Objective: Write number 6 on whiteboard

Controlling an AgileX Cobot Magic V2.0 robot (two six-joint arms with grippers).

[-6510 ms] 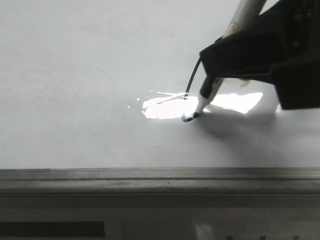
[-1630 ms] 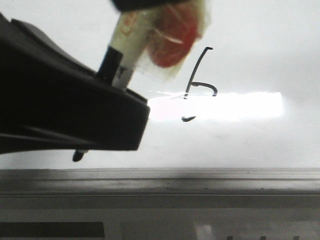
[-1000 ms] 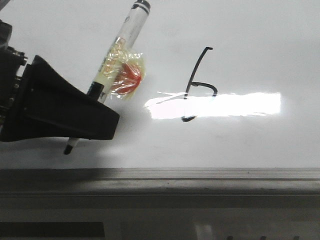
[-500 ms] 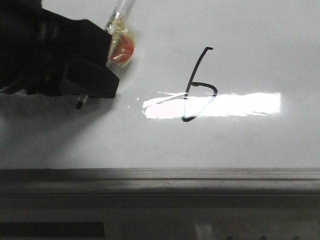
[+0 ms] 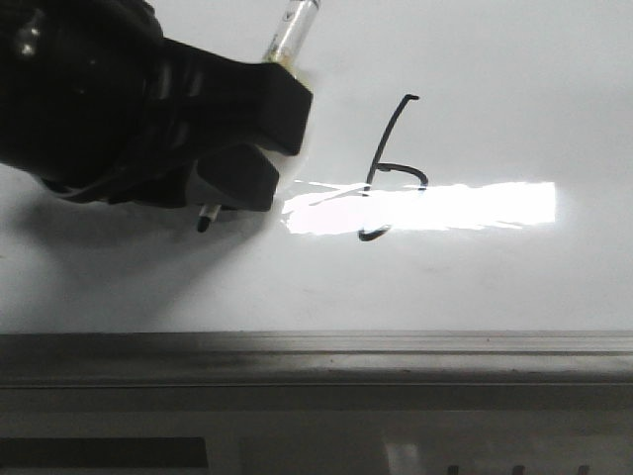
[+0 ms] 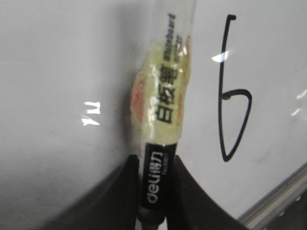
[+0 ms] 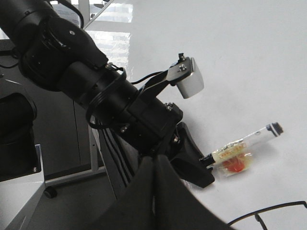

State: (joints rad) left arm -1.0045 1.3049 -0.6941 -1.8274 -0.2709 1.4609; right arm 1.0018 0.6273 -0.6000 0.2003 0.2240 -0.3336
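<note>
The number 6 [image 5: 394,168] is drawn in thin black marker on the whiteboard [image 5: 475,287], partly washed out by a glare strip; it also shows in the left wrist view [image 6: 232,96]. My left gripper [image 5: 232,188] is shut on the marker pen [image 6: 165,120], to the left of the figure, with the pen's black tip [image 5: 203,223] just above or touching the board. The pen carries yellowish tape with a red patch [image 7: 233,164]. My right gripper [image 7: 154,165] is shut and empty, held off to the side looking at the left arm [image 7: 96,91].
The whiteboard's grey metal frame edge [image 5: 316,356] runs along the near side. A bright glare strip [image 5: 435,206] lies across the board. Beyond the board's side, a floor and a metal stand [image 7: 72,177] show in the right wrist view.
My left gripper with the pen has moved right and slightly down toward the drawn 6. The figure itself is unchanged over the last second.
</note>
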